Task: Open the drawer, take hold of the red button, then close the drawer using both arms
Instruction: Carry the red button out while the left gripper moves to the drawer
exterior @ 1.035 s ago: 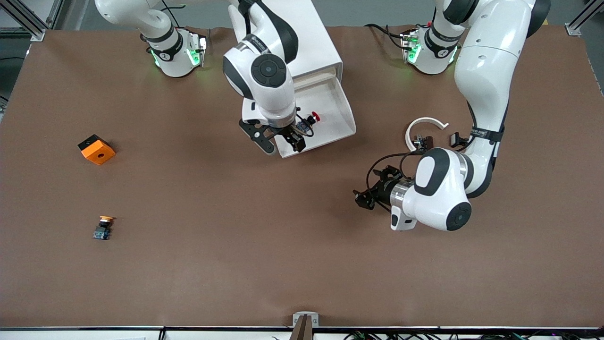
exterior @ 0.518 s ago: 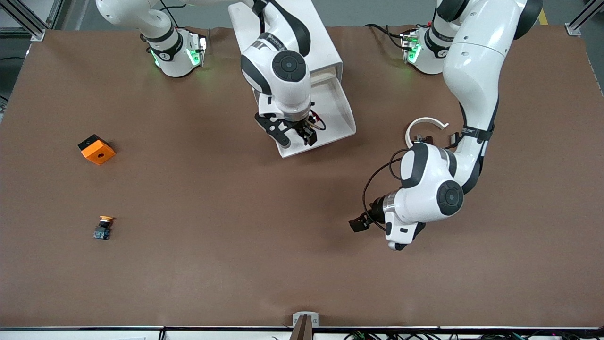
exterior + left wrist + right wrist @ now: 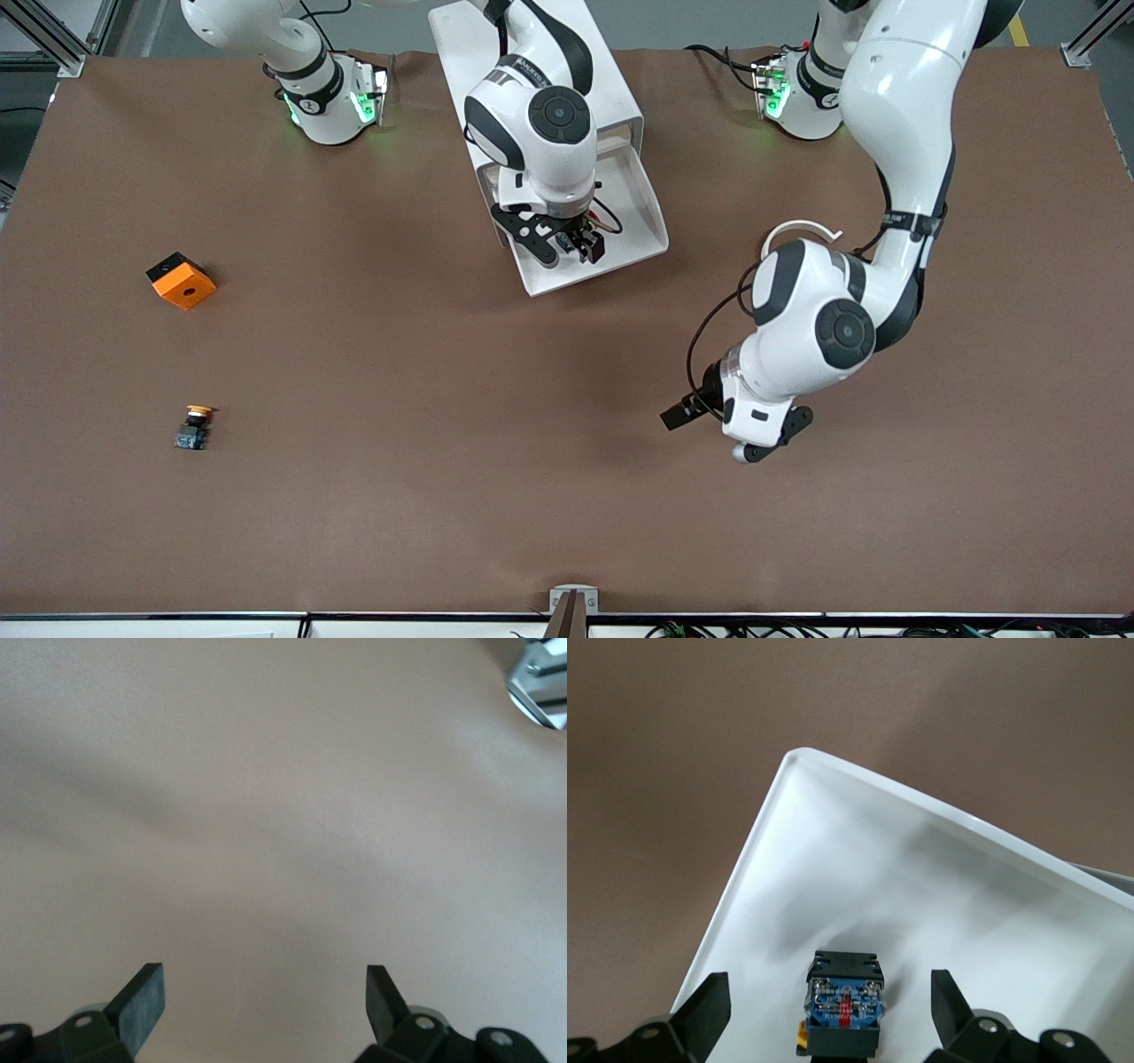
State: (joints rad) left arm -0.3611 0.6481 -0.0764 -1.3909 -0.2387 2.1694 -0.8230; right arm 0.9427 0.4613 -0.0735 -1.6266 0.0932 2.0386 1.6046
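The drawer (image 3: 645, 215) stands pulled out of the white cabinet (image 3: 607, 84), toward the front camera. My right gripper (image 3: 568, 247) is down inside the drawer with its fingers open. In the right wrist view the button's black-and-blue body (image 3: 843, 1003) lies on the drawer floor (image 3: 921, 877) between the open fingers of the right gripper (image 3: 828, 994), apart from both. Its red cap is mostly hidden. In the front view the gripper covers most of the button. My left gripper (image 3: 698, 413) hangs open and empty over bare table, nearer the front camera than the drawer; the left wrist view shows the left gripper (image 3: 266, 1001) over brown mat.
An orange cube (image 3: 181, 280) and a yellow-capped button (image 3: 194, 427) lie toward the right arm's end of the table. A white curved ring piece (image 3: 799, 230) lies beside the left arm's forearm. A metal part (image 3: 540, 680) shows at the left wrist view's corner.
My right gripper has moved from the drawer's front edge in over the button and now straddles it. My left arm has turned its gripper downward over the table.
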